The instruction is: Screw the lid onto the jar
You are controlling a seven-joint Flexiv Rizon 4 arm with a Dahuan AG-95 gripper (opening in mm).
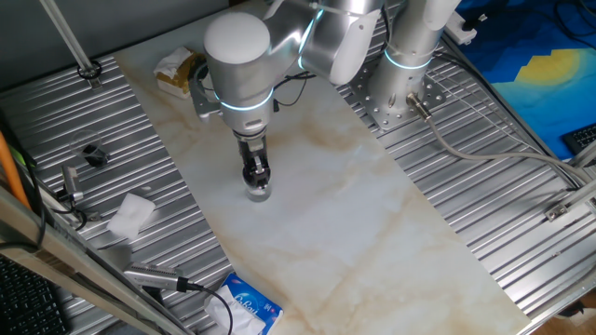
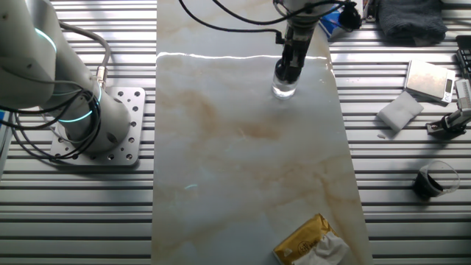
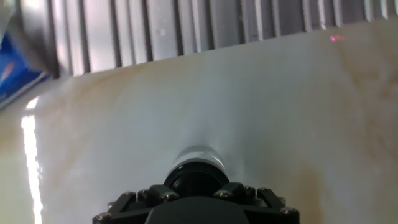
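The jar is small, with a pale translucent body, and stands upright on the marble slab. It also shows in the other fixed view and the hand view. The black lid sits on top of the jar, between my fingers. My gripper points straight down over the jar and is shut on the lid; it also shows in the other fixed view. The lid's seat on the jar rim is hidden by my fingers.
A white foam block and a small black metal piece lie on the ribbed table left of the slab. A blue packet lies at the slab's near end. A yellow-brown packet lies at the far end. The arm's base stands on the right.
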